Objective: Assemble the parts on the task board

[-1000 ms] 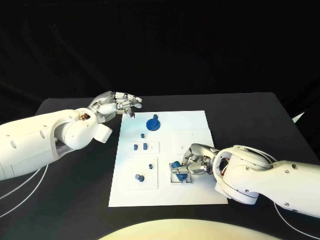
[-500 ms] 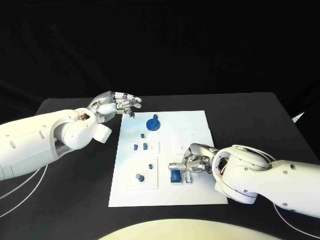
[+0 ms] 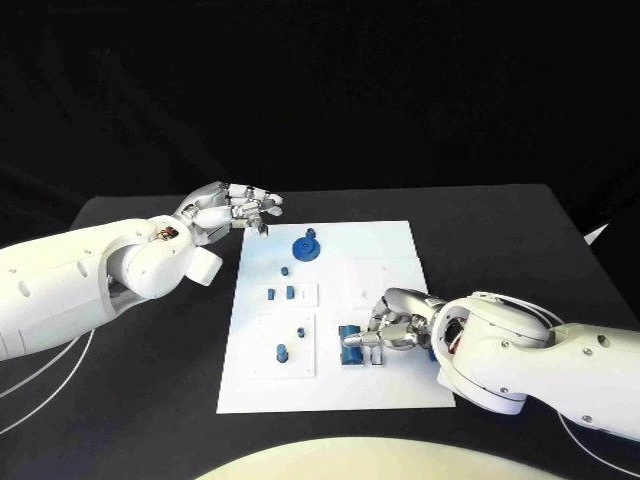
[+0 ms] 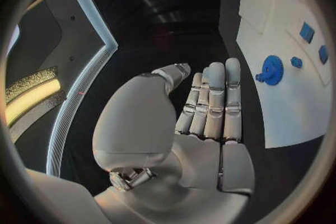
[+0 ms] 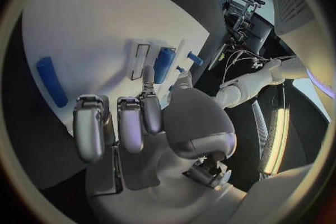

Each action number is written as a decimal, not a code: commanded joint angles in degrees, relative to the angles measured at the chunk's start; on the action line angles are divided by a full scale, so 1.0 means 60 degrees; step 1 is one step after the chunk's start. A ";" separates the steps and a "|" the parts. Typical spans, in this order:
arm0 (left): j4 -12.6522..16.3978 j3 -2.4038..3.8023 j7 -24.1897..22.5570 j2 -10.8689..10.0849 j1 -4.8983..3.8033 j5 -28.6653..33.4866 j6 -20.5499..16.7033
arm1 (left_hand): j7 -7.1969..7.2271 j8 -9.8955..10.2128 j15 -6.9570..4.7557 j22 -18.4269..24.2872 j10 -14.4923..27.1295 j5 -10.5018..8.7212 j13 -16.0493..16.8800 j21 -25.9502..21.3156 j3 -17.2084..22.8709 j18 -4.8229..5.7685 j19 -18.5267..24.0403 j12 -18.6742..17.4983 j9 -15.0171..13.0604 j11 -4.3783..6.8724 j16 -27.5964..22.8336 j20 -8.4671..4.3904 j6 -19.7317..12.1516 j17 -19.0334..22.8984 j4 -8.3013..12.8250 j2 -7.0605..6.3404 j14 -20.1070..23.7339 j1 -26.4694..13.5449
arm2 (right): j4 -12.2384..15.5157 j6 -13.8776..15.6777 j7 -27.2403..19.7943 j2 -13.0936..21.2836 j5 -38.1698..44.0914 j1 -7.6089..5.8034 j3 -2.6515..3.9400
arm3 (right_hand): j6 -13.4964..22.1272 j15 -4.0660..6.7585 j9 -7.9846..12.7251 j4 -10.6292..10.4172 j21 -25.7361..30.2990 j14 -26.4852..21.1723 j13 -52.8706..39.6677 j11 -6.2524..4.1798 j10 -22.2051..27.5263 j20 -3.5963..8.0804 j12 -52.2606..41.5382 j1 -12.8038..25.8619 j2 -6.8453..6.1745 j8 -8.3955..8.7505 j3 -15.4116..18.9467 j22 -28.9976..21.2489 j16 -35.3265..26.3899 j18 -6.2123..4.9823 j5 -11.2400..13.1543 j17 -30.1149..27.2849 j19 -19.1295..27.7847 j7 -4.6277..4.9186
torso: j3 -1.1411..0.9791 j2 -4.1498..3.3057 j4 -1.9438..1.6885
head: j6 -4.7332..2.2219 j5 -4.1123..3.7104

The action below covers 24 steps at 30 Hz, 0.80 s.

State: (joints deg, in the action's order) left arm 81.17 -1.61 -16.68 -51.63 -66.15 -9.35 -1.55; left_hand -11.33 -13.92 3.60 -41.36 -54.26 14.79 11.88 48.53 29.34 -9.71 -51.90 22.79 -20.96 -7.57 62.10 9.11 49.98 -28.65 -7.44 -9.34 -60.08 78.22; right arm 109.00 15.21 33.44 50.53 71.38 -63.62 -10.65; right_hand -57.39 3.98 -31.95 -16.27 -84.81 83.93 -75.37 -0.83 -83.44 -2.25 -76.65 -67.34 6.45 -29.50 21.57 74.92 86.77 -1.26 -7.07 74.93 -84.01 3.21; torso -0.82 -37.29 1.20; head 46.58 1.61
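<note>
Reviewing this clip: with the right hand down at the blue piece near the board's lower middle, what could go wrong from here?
1. The right hand crowds the blue piece at its slot; its fingers hide part of the piece, so whether it sits squarely cannot be checked, and pushing could jam it.
2. Nothing shows the task board held down; the left hand is off its far corner, so a sideways push might slide it.
3. Withdrawing could brush the small parts nearby.

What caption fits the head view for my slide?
Right hand works at a blue part on the board; left hand hovers beside it.
</note>
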 commanded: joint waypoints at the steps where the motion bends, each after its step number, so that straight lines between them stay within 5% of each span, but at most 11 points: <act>1: 0.0030 0.0005 -0.0062 0.0004 -0.0005 0.0061 0.0110 | 0.0017 -0.0047 -0.0031 0.0009 0.0026 0.0011 0.0015 -0.0058 -0.0008 -0.0142 -0.0077 0.0059 -0.0008 0.0006 0.0047 -0.0004 0.0047 0.0008 -0.0051 0.0102 0.0057 0.0002 | 0.0190 0.0106 -0.0236 0.0205 0.0149 0.0001 -0.0001 | 0.0091 0.0078 -0.0010 -0.0014 -0.0030 0.0763 -0.0748 -0.0022 -0.0053 0.0059 0.0054 -0.0427 0.0189 -0.0023 0.0109 0.2293 0.0030 0.0042 -0.0221 0.1288 -0.0720 -0.0008 | -0.0003 0.0002 0.0008 | 0.0006 -0.0001; 11: 0.0080 0.0005 -0.0154 -0.0015 -0.0004 0.0065 0.0046 | 0.0019 -0.0049 -0.0033 0.0014 0.0028 0.0011 0.0015 -0.0066 -0.0009 -0.0142 -0.0083 0.0064 -0.0011 0.0008 0.0048 -0.0007 0.0041 0.0010 -0.0051 0.0101 0.0059 0.0011 | 0.0437 0.1244 -0.0980 0.1375 -0.0157 -0.0253 0.0020 | 0.0578 -0.0057 0.0054 0.0145 0.0108 0.0756 -0.0770 0.0149 0.0013 -0.0044 0.0138 -0.1739 0.0025 0.0380 0.0345 0.2256 0.0012 0.0016 -0.0640 0.1272 -0.0669 0.0201 | 0.0007 0.0008 0.0005 | 0.0002 -0.0094; 24: 0.0204 0.0003 -0.0252 -0.0022 0.0000 0.0092 0.0013 | 0.0010 -0.0041 -0.0034 0.0027 0.0033 0.0005 0.0016 -0.0084 -0.0038 -0.0141 -0.0096 0.0075 -0.0011 0.0004 0.0050 -0.0010 0.0006 0.0013 -0.0054 0.0052 0.0060 0.0006 | 0.0426 0.1041 -0.1076 0.2629 0.0845 -0.0262 -0.0027 | 0.0469 -0.0097 0.0039 0.0236 0.0068 0.0761 -0.0785 0.0179 0.0041 -0.0098 0.0170 -0.2510 0.0002 0.0490 0.0450 0.2267 0.0023 0.0023 -0.0641 0.1313 -0.0679 0.0226 | -0.0006 0.0003 0.0014 | 0.0038 -0.0329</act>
State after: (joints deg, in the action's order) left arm 82.16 -1.62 -17.11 -51.87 -66.14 -9.27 -1.69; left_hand -11.34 -13.92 3.60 -41.29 -54.26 14.79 11.93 48.28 29.17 -9.71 -52.11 23.01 -20.95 -7.57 62.10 8.90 49.98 -28.66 -7.60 -9.34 -60.08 78.22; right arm 111.50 21.78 27.96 66.06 72.76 -65.39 -10.76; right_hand -54.17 3.45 -31.63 -14.95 -84.16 83.84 -75.38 0.22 -83.01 -2.48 -75.58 -75.78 0.56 -26.60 24.16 74.90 86.77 -1.26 -10.77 74.92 -83.79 4.61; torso -0.83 -37.27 1.31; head 46.77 -0.12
